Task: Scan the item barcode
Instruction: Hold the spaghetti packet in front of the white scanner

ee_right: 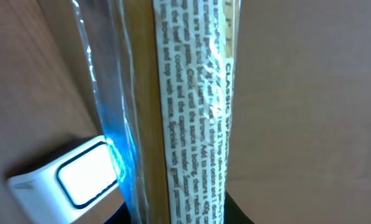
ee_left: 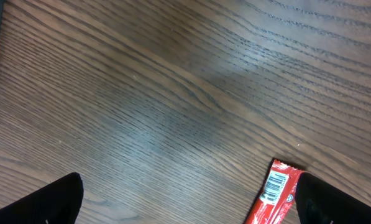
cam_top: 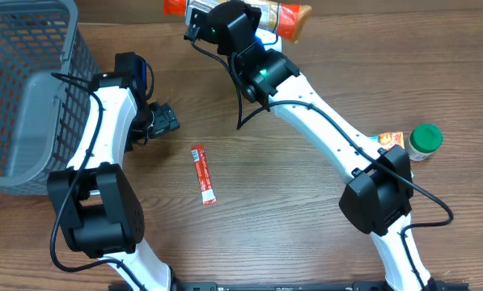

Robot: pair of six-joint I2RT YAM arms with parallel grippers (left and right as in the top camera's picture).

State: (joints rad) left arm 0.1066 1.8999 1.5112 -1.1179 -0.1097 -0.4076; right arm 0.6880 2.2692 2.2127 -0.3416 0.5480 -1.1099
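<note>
My right gripper (cam_top: 225, 24) is at the far edge of the table, shut on the item (ee_right: 191, 99), a long clear-wrapped packet with a white label of small print. In the overhead view the item's (cam_top: 288, 18) orange end sticks out to the right of the gripper. Right beside the packet sits the white scanner (ee_right: 73, 174), its window lit and blue light falling on the wrapper. In the right wrist view my right gripper (ee_right: 179, 214) shows only as dark fingertips (ee_right: 238, 213) at the bottom edge. My left gripper (ee_left: 191, 205) hangs open low over the table, nothing between its fingers.
A red sachet (cam_top: 203, 174) with a barcode lies on the wood, its end just inside my left gripper's right finger (ee_left: 334, 202). A grey mesh basket (cam_top: 23, 89) stands at the far left. At the right are a green-lidded jar (cam_top: 425, 141) and a small orange packet (cam_top: 391, 139).
</note>
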